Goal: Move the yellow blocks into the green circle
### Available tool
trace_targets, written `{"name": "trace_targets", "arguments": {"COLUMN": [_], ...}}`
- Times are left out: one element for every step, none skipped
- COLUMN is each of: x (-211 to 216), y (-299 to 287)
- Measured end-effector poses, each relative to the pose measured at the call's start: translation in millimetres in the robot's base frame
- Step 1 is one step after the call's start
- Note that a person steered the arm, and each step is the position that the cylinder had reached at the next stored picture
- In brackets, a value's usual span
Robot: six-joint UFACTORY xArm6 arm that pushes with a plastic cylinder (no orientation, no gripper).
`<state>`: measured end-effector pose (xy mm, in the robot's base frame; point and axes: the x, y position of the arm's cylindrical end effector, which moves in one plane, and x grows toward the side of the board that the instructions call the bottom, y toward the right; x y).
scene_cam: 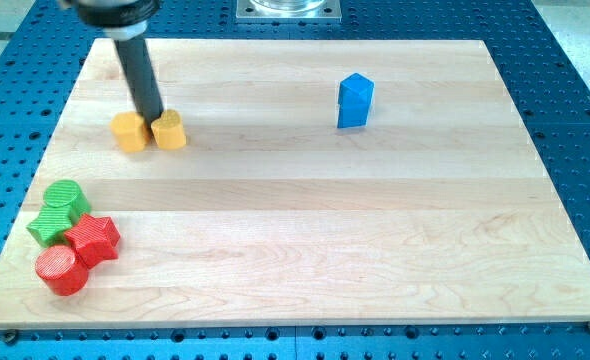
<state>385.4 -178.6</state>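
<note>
Two yellow blocks [150, 131] near board's [375, 250] top-left edge, my tip [157, 119] between.

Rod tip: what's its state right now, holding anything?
My tip: no gripper, holds nothing; down between the two yellow blocks, at their top edge.

No legible txt, labels or nos. anywhere.

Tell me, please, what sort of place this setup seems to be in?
Probably a robotics lab bench: a wooden board lies on a blue perforated metal table, a dark rod ends with my tip between two yellow blocks, and small coloured blocks serve as test pieces.
</note>
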Motion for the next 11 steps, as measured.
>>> {"name": "trace_targets", "arguments": {"x": [-1, -1, 57, 13, 25, 73, 75, 72, 34, -13, 27], "y": [-39, -52, -54, -58, -76, -46, -9, 46, 82, 59, 23]}}
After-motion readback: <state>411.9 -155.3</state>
